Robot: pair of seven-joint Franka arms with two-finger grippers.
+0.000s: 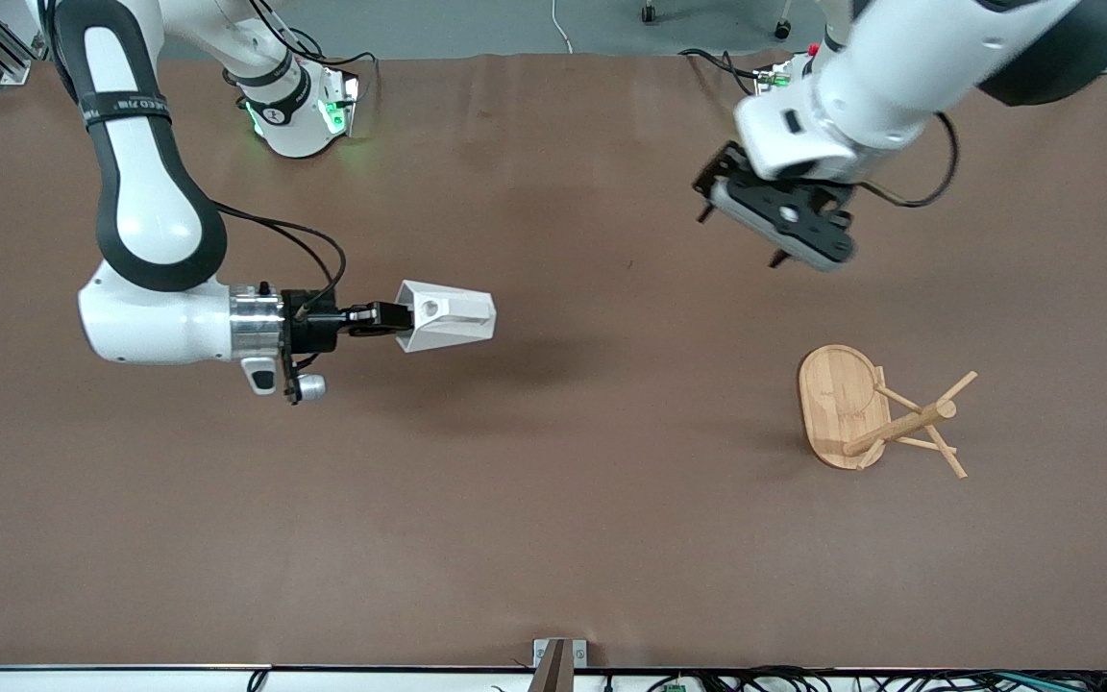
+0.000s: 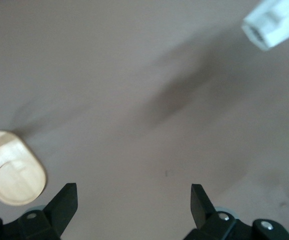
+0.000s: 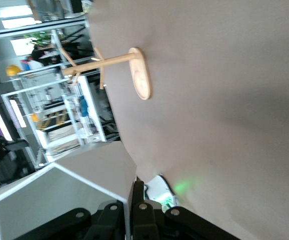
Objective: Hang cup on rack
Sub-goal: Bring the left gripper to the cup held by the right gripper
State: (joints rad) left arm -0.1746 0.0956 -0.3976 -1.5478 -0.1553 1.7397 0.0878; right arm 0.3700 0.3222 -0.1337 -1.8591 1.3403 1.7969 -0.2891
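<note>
While the right end effector holds the cup aloft over mid-desk, the rack at its 3 o'clock stays bare, hanging pending; left end effector moves wide open over the desk.

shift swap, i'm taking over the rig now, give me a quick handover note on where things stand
Right gripper: shut on the cup by the wall at its rim, carrying it on its side in the air above bare table toward the right arm's end.
Left gripper: open, empty, hovering over the table toward the left arm's end; that arm is moving.
Rack: upright on the table toward the left arm's end, pegs bare.
Done: cup picked up.
Left: carry the cup to the rack and slip the handle's hole onto a peg.
</note>
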